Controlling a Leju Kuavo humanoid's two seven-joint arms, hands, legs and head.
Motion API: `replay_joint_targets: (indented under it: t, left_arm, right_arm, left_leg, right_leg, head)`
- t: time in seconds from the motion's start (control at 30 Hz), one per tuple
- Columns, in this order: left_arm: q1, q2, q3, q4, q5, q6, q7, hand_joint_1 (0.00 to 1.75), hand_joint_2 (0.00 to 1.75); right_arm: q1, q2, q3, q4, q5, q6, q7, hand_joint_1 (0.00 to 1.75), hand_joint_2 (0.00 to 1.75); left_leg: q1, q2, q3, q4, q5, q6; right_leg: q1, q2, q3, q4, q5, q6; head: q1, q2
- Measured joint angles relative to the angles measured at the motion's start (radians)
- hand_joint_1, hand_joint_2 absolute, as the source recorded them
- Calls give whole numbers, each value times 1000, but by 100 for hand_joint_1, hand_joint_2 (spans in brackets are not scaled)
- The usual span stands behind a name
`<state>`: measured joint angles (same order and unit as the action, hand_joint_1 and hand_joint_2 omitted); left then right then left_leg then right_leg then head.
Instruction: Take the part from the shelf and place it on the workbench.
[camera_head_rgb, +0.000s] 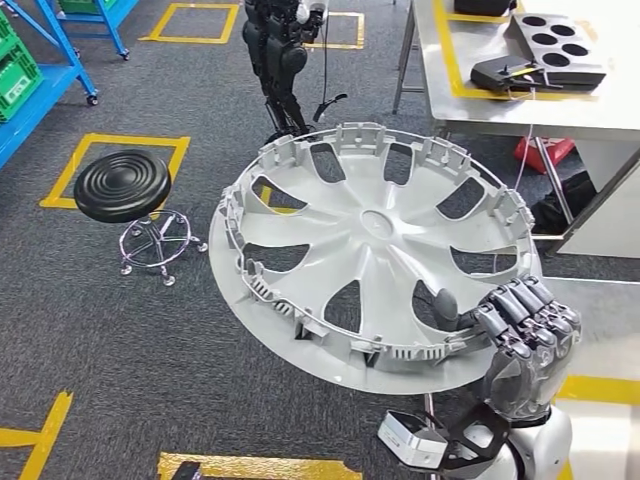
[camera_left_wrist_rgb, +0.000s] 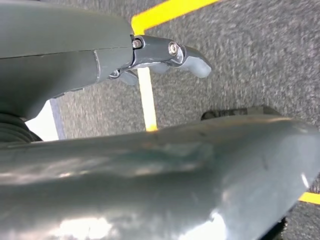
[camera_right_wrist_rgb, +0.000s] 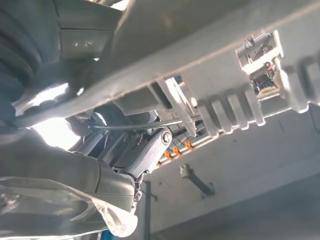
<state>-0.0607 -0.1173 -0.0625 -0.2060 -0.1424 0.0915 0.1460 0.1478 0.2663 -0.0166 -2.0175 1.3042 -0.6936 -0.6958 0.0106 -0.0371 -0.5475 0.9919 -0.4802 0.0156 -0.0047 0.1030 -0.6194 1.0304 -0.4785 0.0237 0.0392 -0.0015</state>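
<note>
Gripping silver spoked hubcap (camera_head_rgb: 370, 250) by its rim, right hand (camera_head_rgb: 528, 340), tilted

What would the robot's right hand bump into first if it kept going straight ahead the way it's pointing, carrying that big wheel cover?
The right hand grips the wheel cover by its rim, pointing forward. The steel workbench looks like the nearest thing ahead, with the cover's edge probably touching first. Depth is hard to judge.

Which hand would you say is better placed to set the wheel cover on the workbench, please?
Probably the right: the right hand already grips the wheel cover at its rim, on the workbench side.
</note>
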Motion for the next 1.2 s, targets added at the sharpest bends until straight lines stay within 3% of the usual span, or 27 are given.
replay_joint_targets:
  t: [0.07,0.13,0.17,0.2,0.23,0.3,0.37,0.43,0.5,0.53,0.6,0.63,0.67,0.7,0.73,0.8,0.83,0.9,0.93,0.97,1.0,1.1,1.17,1.2]
  left_arm:
    - [-2,-1,-2,0,-4,-4,0,0,0]
    - [-1,0,-4,0,-4,-6,0,0,0]
    - [-1,0,-5,0,-4,-6,0,0,0]
    - [-2,0,-5,0,-5,-6,0,0,0]
    - [-3,0,-6,0,-5,-6,0,0,0]
    - [-6,0,-9,0,-5,-6,0,0,0]
    - [-7,0,-14,0,-5,-6,0,0,0]
    - [-8,-1,-18,0,-5,-5,0,0,0]
    - [-11,-2,-22,0,-5,-4,0,0,0]
    - [-11,-2,-22,0,-5,-3,0,0,0]
    - [-10,-2,-23,0,-5,-3,0,0,0]
    - [-7,-2,-23,0,-5,-3,1,0,0]
    - [-6,-3,-23,0,-5,-3,1,0,0]
    - [-4,-3,-23,0,-6,-3,1,0,0]
    - [-4,-3,-23,0,-7,-3,2,0,0]
    - [-6,-2,-23,0,-9,-3,2,0,0]
    - [-7,-2,-23,0,-10,-3,2,0,0]
    - [-9,-3,-23,0,-13,-3,2,0,0]
    - [-10,-4,-23,0,-13,-3,2,0,0]
    - [-12,-5,-23,0,-14,-3,2,0,0]
    - [-13,-6,-23,0,-14,-3,2,0,0]
    - [-14,-7,-23,0,-16,-4,2,0,0]
    - [-13,-7,-23,0,-16,-4,2,0,0]
    - [-13,-7,-23,0,-16,-4,2,0,0]
  right_arm:
    - [-2,0,0,0,0,0,-1,175,175]
    - [-3,0,0,0,0,0,-2,175,175]
    - [-3,0,0,1,0,0,-1,175,175]
    - [-2,0,-1,1,0,0,-1,175,175]
    - [-2,0,-2,1,0,0,0,175,175]
    - [-3,0,-3,1,0,0,0,175,175]
    - [-4,0,-3,1,-1,0,0,175,175]
    - [-3,0,-4,0,-1,0,-1,175,175]
    - [-3,0,-5,-1,-1,0,0,175,175]
    - [-3,1,-5,-1,-1,0,0,175,175]
    - [-4,2,-5,-2,0,0,0,175,175]
    - [-4,3,-5,-2,-1,0,0,175,175]
    - [-3,3,-5,-2,0,0,0,175,175]
    - [-3,3,-5,-2,0,0,0,175,175]
    - [-3,3,-5,-2,-1,0,0,175,175]
    - [-3,3,-6,-2,-3,0,0,175,175]
    - [-3,3,-6,-2,-3,0,0,175,175]
    - [-3,4,-6,-2,-4,0,0,175,175]
    - [-2,4,-6,-2,-4,0,0,175,175]
    - [1,4,-7,-2,-4,0,0,175,175]
    - [2,4,-7,-2,-5,0,0,175,175]
    - [1,5,-7,-3,-7,0,-2,175,175]
    - [1,5,-6,-3,-8,0,-2,175,175]
    - [1,5,-6,-3,-8,0,-2,175,175]
  left_leg:
    - [-1,27,1,-5,2,7]
    - [-3,57,1,-5,1,9]
    - [-4,71,1,-5,0,9]
    - [-4,84,2,-4,-2,8]
    - [-4,95,3,-4,-3,6]
    - [-8,115,8,-2,-9,-1]
    - [-13,130,13,0,-13,-10]
    - [-14,147,18,0,-15,-18]
    - [-9,123,14,19,-35,-28]
    - [-7,99,-1,58,-61,-32]
    - [-4,55,-60,192,-129,-36]
    - [-4,49,-92,259,-154,-37]
    - [-4,47,-112,298,-160,-37]
    - [-4,46,-115,298,-145,-35]
    - [-4,41,-99,258,-111,-33]
    - [-2,5,-41,120,-36,-26]
    - [0,-15,-18,63,-16,-23]
    - [0,-36,-1,20,-14,-19]
    - [0,-28,-1,15,-13,-16]
    - [0,-17,-1,13,-10,-11]
    - [1,-7,0,9,-7,-5]
    - [0,29,0,2,-3,7]
    - [-1,40,-1,2,-4,9]
    - [-1,41,-1,2,-4,9]
  right_leg:
    - [2,-66,-55,110,-57,7]
    - [-1,-93,-118,238,-106,14]
    - [-2,-97,-130,263,-107,17]
    - [-4,-100,-120,246,-90,18]
    - [-5,-109,-89,188,-58,18]
    - [-2,-154,-4,40,-6,14]
    - [4,-181,39,-32,7,3]
    - [7,-161,39,-34,9,-9]
    - [4,-139,40,-37,14,-21]
    - [1,-128,40,-40,16,-27]
    - [0,-103,40,-40,17,-34]
    - [1,-89,41,-40,18,-36]
    - [2,-74,41,-39,18,-36]
    - [3,-59,41,-39,18,-36]
    - [3,-43,42,-37,18,-36]
    - [4,-16,42,-32,17,-33]
    - [3,-4,39,-29,17,-30]
    - [1,16,29,-26,21,-18]
    - [-1,26,23,-27,23,-11]
    - [-2,25,17,-26,23,-6]
    - [-2,7,7,-14,14,-1]
    - [1,-77,-56,115,-62,10]
    - [0,-91,-84,178,-93,13]
    - [0,-91,-86,183,-95,13]
  head:
    - [5,0]
    - [6,0]
    - [6,0]
    - [6,0]
    - [7,0]
    - [7,0]
    - [5,0]
    - [3,0]
    - [1,0]
    - [0,0]
    - [-2,0]
    - [-2,0]
    - [-2,0]
    - [-2,0]
    - [-2,0]
    - [-2,0]
    - [-2,0]
    - [-2,0]
    - [-2,0]
    - [-3,0]
    - [0,0]
    - [8,0]
    - [8,0]
    - [8,0]
